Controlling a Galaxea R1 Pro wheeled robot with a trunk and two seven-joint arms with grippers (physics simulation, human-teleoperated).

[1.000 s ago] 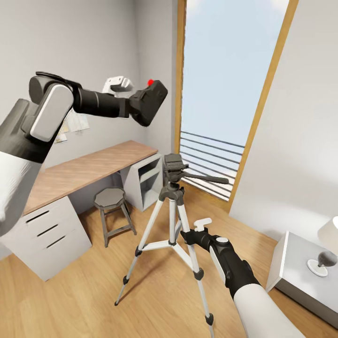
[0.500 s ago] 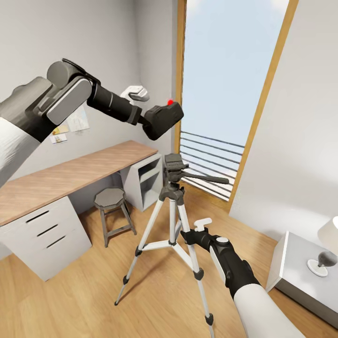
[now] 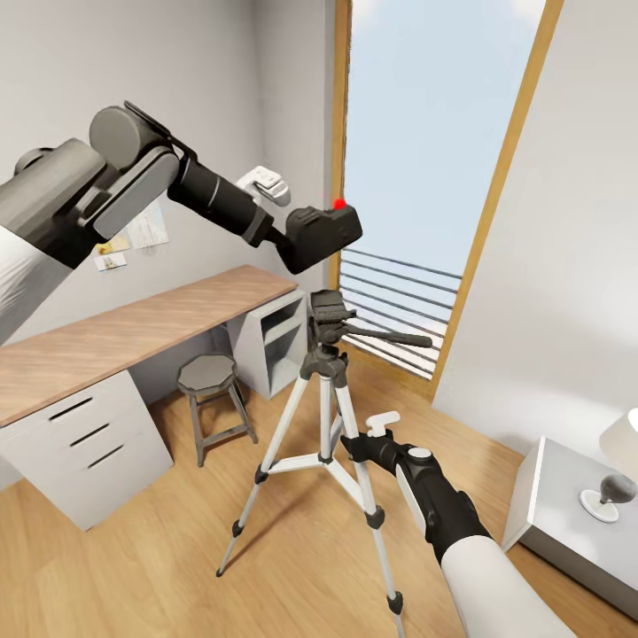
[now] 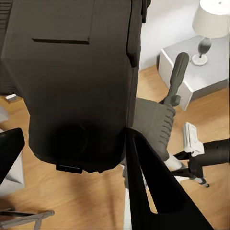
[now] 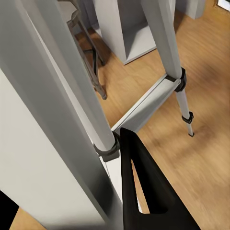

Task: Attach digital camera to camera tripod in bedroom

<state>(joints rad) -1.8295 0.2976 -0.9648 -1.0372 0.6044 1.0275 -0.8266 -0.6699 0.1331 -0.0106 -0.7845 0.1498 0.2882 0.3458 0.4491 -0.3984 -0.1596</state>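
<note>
The black digital camera (image 3: 328, 232), red dot on top, hangs in the air just above the tripod's black head (image 3: 327, 314). My left gripper (image 3: 306, 239) is shut on it. In the left wrist view the camera's body (image 4: 76, 81) sits between my fingers (image 4: 153, 191), with the tripod head (image 4: 154, 125) and its pan handle (image 4: 178, 72) beyond it. The camera tripod (image 3: 324, 416) stands on the wood floor on silver legs. My right gripper (image 3: 354, 446) is low at one leg, and that leg (image 5: 76, 110) lies between its fingers (image 5: 143, 191).
A long wood-topped desk (image 3: 151, 321) with white drawers (image 3: 89, 436) runs along the left wall, with a small metal stool (image 3: 208, 379) before it. The tall wood-framed window (image 3: 425, 177) is behind the tripod. A white nightstand (image 3: 567, 505) with a lamp (image 3: 620, 443) stands at right.
My left arm has carried the camera to the right and downward, from near the wall to just above the tripod head. The right arm and tripod have not moved.
</note>
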